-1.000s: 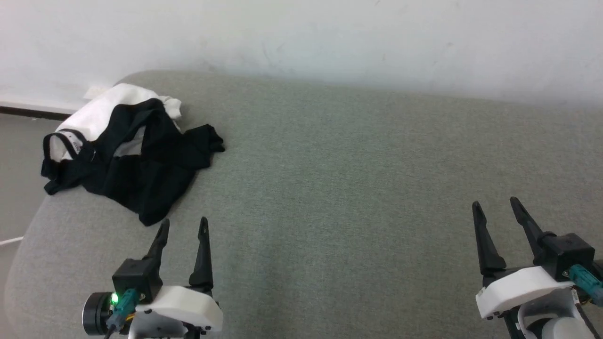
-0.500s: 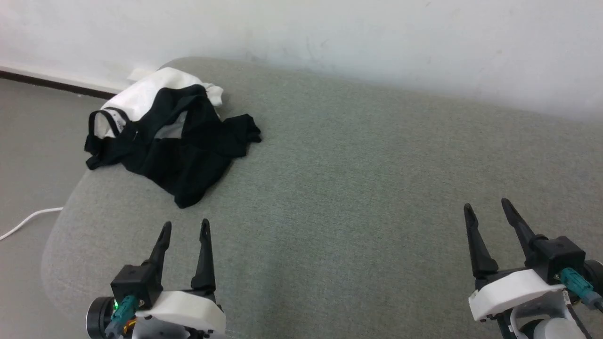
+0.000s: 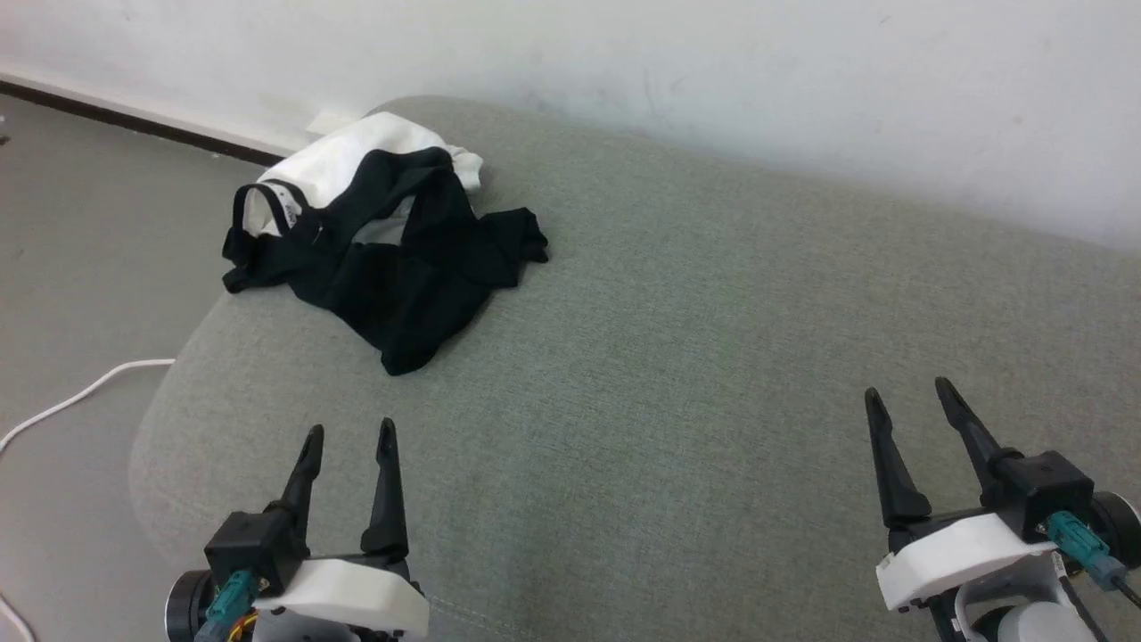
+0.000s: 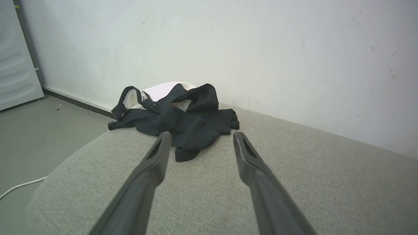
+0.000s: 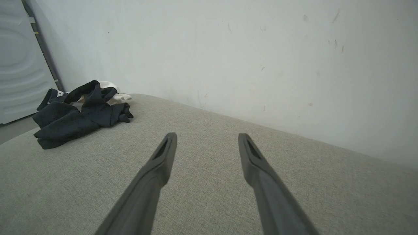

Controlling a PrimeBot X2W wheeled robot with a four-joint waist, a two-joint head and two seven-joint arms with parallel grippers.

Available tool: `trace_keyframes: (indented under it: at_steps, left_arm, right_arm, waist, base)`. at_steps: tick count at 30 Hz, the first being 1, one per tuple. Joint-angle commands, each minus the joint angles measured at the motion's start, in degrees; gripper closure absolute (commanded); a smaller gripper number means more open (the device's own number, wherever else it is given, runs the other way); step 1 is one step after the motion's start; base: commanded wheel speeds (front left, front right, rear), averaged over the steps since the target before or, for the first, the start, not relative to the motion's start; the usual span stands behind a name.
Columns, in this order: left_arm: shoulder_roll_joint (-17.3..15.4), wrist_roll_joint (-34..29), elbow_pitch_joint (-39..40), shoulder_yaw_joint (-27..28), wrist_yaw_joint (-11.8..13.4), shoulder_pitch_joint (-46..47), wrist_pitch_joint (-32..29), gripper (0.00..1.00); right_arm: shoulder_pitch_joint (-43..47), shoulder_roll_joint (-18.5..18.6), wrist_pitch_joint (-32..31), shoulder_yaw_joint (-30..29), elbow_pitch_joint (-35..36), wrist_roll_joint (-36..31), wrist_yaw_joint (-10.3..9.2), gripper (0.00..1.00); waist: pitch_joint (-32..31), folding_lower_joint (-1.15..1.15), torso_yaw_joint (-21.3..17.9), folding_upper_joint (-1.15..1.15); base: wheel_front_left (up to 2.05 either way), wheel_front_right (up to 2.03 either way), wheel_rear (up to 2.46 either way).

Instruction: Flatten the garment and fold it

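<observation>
Garment [image 3: 392,267] lies crumpled at far-left corner of grey cushion [image 3: 677,374], a bit overhanging L edge. Heap's long axis runs approx left-to-right. Left gripper [image 3: 349,428] points straight at it and is much nearer. Right gripper [image 3: 906,389] is well apart, near-right. Both my jaws spread, empty.

Ahead of the jaws of our left gripper [image 3: 349,426], the garment [image 3: 401,276] lies bunched, folds hiding most of its white; its neck label [image 3: 290,212] is unreadable.

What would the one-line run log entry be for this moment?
stage: pre-grasp | garment: crumpled, far-left corner of grey cushion | left gripper: open, empty, short of garment | right gripper: open, empty
</observation>
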State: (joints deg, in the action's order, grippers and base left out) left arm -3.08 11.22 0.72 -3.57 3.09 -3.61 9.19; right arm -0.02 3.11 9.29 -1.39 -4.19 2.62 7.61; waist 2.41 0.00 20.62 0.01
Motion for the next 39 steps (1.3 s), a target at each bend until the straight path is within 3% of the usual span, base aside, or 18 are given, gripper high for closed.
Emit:
trace_keyframes:
  at_steps: [1,39]
  left_arm:
    - [0.1,0.8,0.1,-0.2,0.4,-0.9,0.6,0.0]
    - [0.2,6.4,1.3,-1.2,2.5,-3.0,5.2,0.0]
  right_arm:
    - [-1.0,-0.1,0.5,0.1,-0.2,0.4,-0.08,0.0]
    - [-2.2,-0.2,5.1,-1.0,-1.8,0.9,-0.11,0.0]
  waist:
    - [0.2,0.0,0.7,-0.01]
    - [1.8,0.0,10.2,-0.01]
  base:
    - [0.0,0.0,0.0]
    - [0.0,0.0,0.0]
